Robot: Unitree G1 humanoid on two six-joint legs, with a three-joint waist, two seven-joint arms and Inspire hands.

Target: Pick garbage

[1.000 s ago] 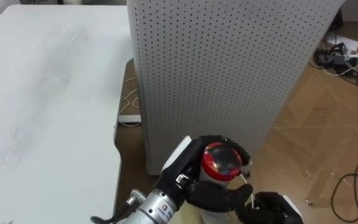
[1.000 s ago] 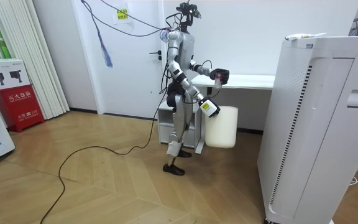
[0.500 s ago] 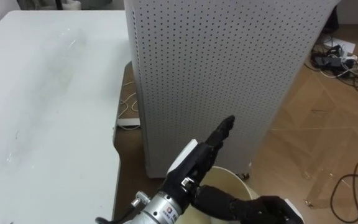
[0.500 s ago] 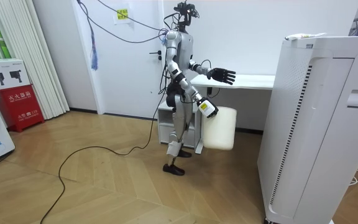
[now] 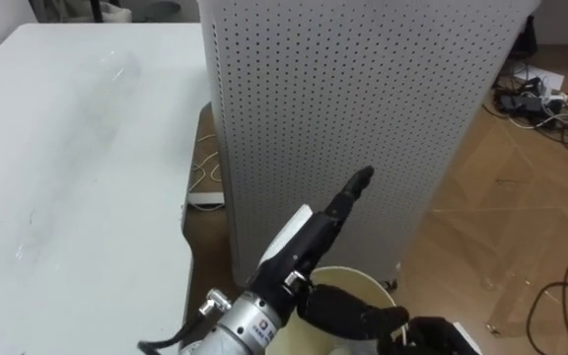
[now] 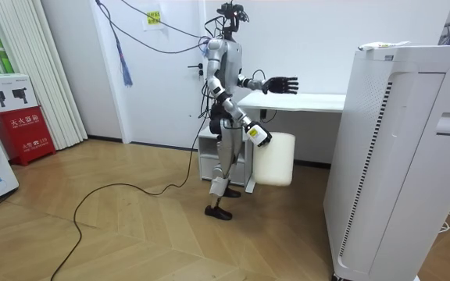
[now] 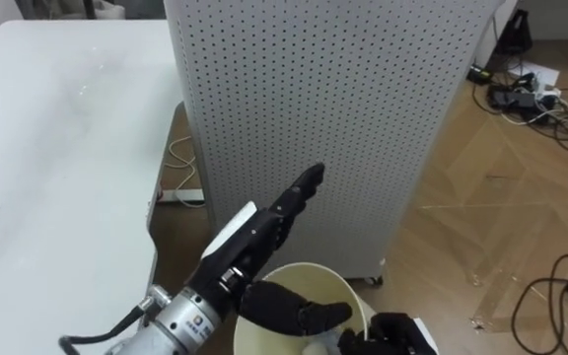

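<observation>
L robot hand (image 5: 309, 242) is held out over the bin (image 5: 368, 279), fingers straight, wide open, nothing gripped; R robot hand (image 5: 442, 335) is clamped on bin rim; pale garbage (image 7: 309, 347) glimpsed inside

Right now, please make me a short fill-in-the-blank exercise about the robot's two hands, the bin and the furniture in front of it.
1. The left hand reaches out above the bin with its fingers ____.
2. The right hand carries the bin, so the bin hangs clear of the ____.
3. To the robot's left of the perforated cabinet stands a white ____.

Missing words: straight; floor; table.
</observation>
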